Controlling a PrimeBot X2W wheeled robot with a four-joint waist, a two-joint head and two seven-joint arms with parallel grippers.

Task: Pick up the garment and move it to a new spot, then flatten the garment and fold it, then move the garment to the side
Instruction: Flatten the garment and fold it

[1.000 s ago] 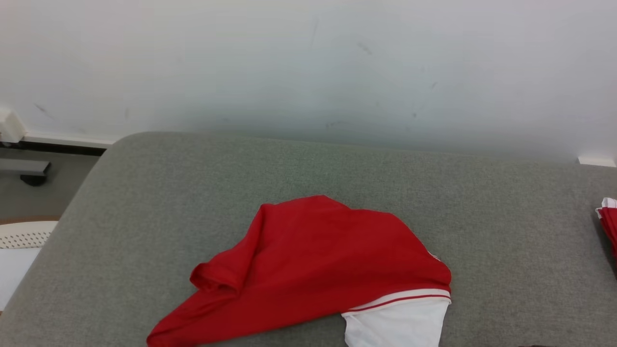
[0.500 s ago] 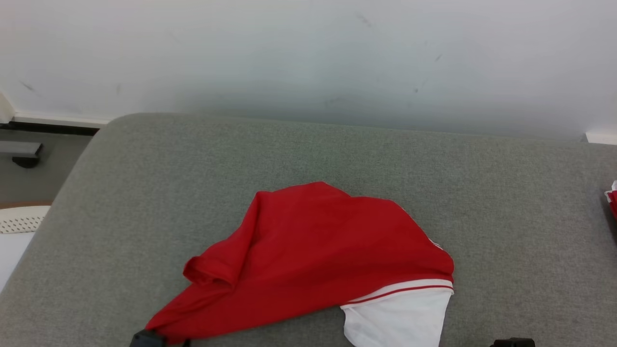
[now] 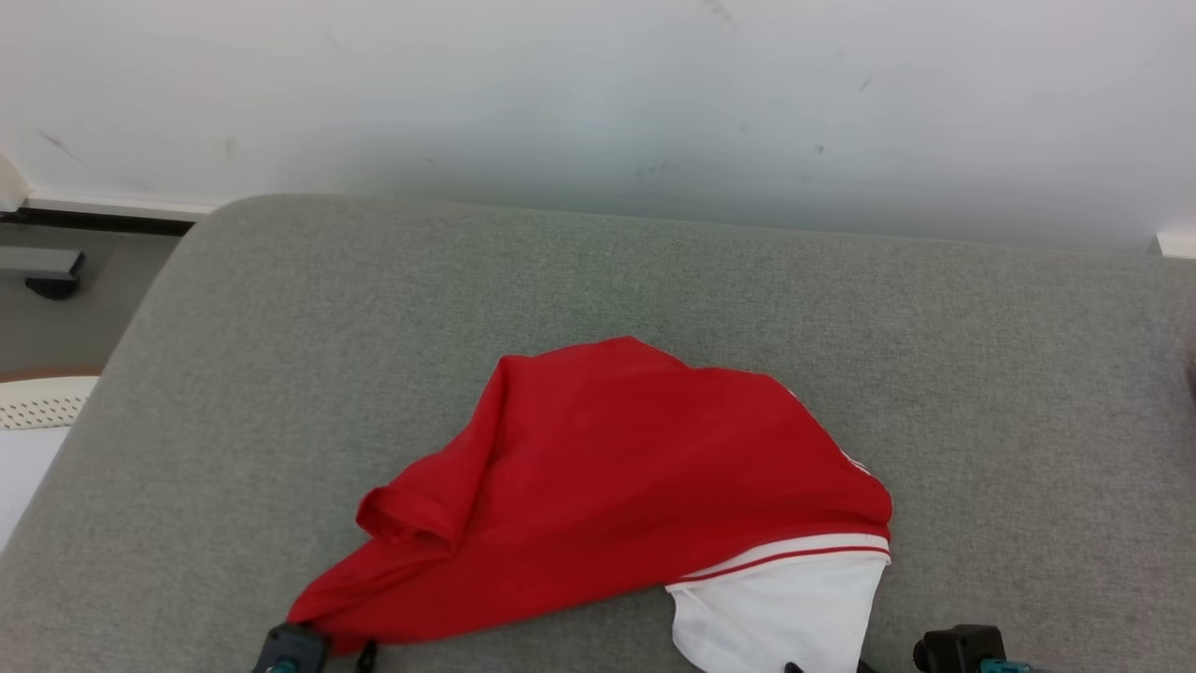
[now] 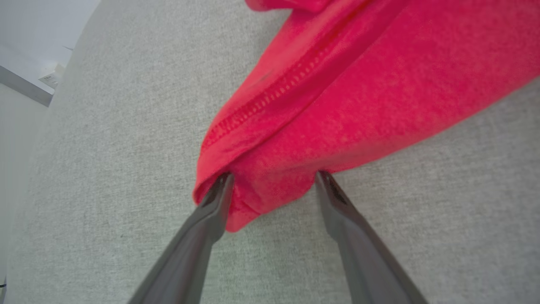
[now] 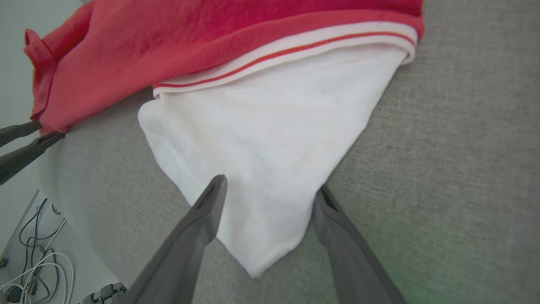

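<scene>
Straddling garment (image 3: 607, 486) corners, low centre of the head view on the grey cushion (image 3: 280, 327) — left gripper (image 4: 272, 177) and right gripper (image 5: 270, 188) are spread wide, nothing held. If closed shallow, fabric could be pinched thinly and lost on the lift.

No text can be read; small pale marks (image 3: 848, 460) on the garment (image 3: 607, 477) may be print, too blurred.
</scene>
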